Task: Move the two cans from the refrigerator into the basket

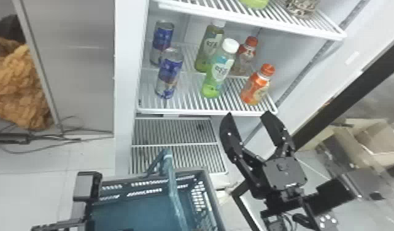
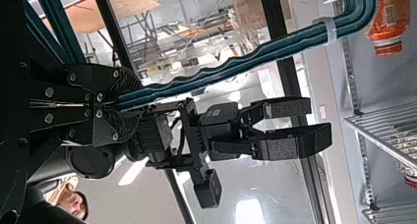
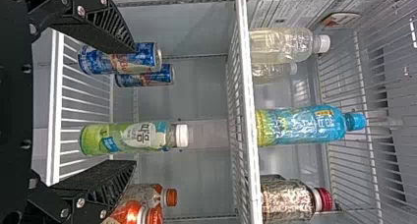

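**Both cans on the shelf, basket held by its handle**

I've got the two cans standing upright on the middle shelf [image 1: 187,111] of the refrigerator [image 1: 123,76], over at its left side — the front can [image 1: 169,73] nearer the shelf's edge, the rear can [image 1: 162,43] close behind it. To their right on the same white wire rack are two green bottles [image 1: 219,70] and two bottles with orange caps [image 1: 257,86]. Another rack [image 1: 245,15] crosses above with more drinks, and lower ones [image 1: 175,132] sit beneath.

My right gripper [image 1: 248,116] is in front of the refrigerator, near the shelf's front edge; its jaws are spread wide with nothing between them. My left gripper [image 2: 129,102] has its jaws closed on the basket's teal handle [image 2: 221,72]. The basket [image 1: 129,212] is in front of the refrigerator, below the middle shelf.

Around all this, the room is busy: a grey panel [image 1: 83,61] stands left of the refrigerator, with a bunched orange-brown cloth [image 1: 18,86] beyond it and loose cables [image 1: 43,147] along the pale floor [image 1: 36,196]. Off to the right — past the dark door frame [image 1: 353,92] — I see cardboard boxes [image 1: 377,138].
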